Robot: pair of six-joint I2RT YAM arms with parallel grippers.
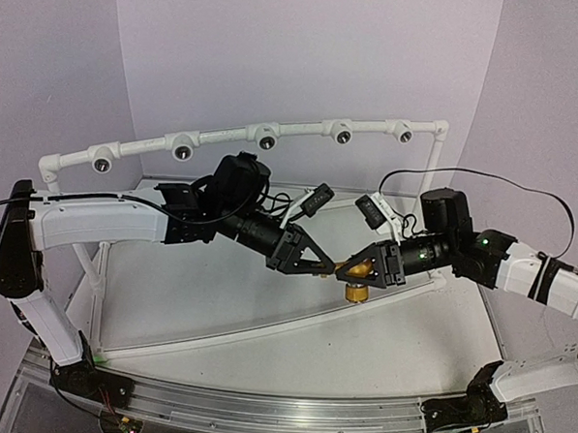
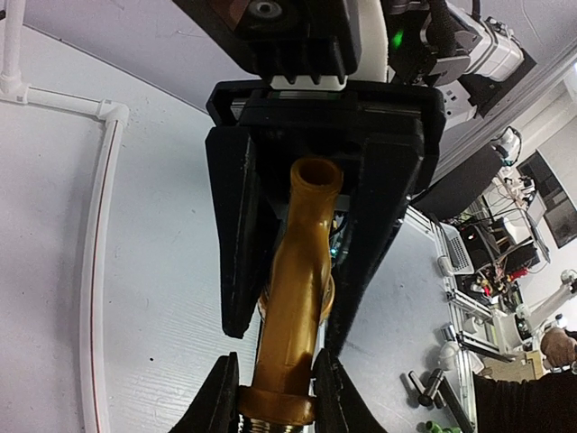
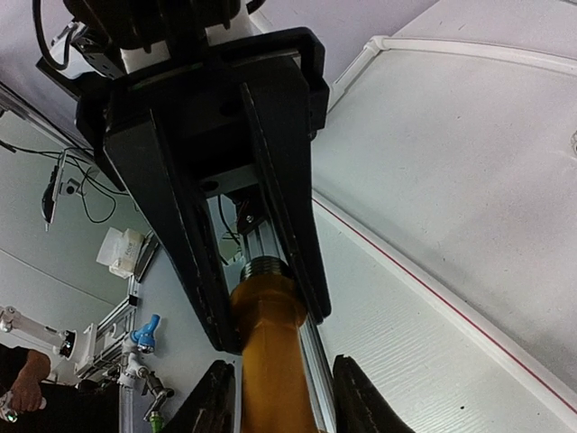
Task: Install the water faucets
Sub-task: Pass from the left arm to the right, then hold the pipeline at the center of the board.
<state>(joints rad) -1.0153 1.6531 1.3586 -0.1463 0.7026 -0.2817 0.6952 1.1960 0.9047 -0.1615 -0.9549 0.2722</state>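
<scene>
A yellow-orange water faucet [image 1: 359, 278] hangs in mid-air over the middle of the table, between my two grippers. My left gripper [image 1: 331, 268] comes in from the left. In the left wrist view it [image 2: 275, 357] is shut on the collar just above the silvery threaded end of the faucet [image 2: 302, 271]. My right gripper [image 1: 350, 272] comes in from the right, with its fingers on either side of the faucet's body. In the right wrist view its [image 3: 284, 363] fingers flank the faucet [image 3: 270, 361], with a gap showing on the right side.
A white pipe arc [image 1: 225, 136] with several round sockets runs along the back, above the table. A white curved rail [image 1: 264, 329] lies on the table below the grippers. An aluminium rail [image 1: 259, 409] carries the arm bases at the front edge.
</scene>
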